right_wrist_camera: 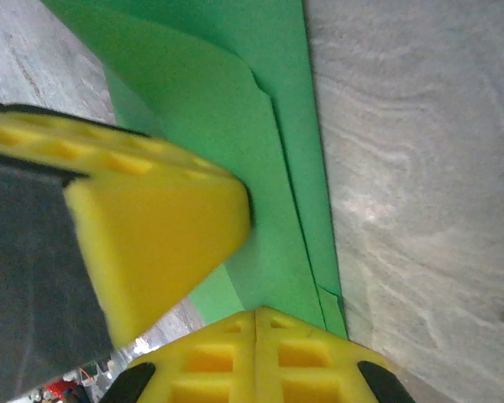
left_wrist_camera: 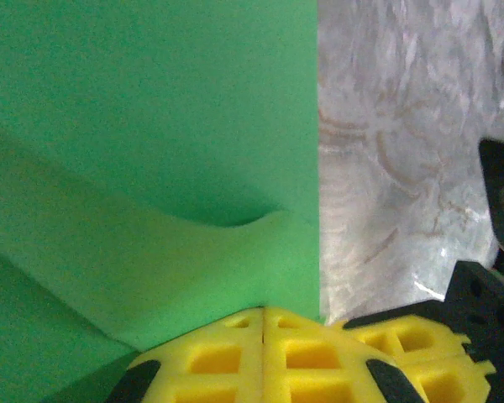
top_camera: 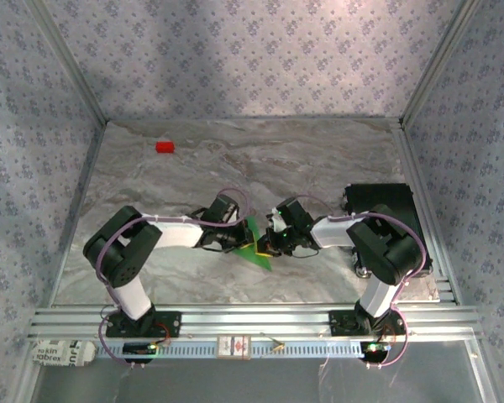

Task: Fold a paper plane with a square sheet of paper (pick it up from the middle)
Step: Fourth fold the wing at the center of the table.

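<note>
Paper sheet (top_camera: 261, 260) half hidden beneath left gripper (top_camera: 242, 245) and right gripper (top_camera: 270, 244), edges cropped close up.

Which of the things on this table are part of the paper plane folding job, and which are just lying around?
Part of the job: green sheet of paper, partly folded; left gripper and right gripper, both shut, tips at the paper.
Just lying about: small red block, far left of the table; black box at the right edge.
</note>
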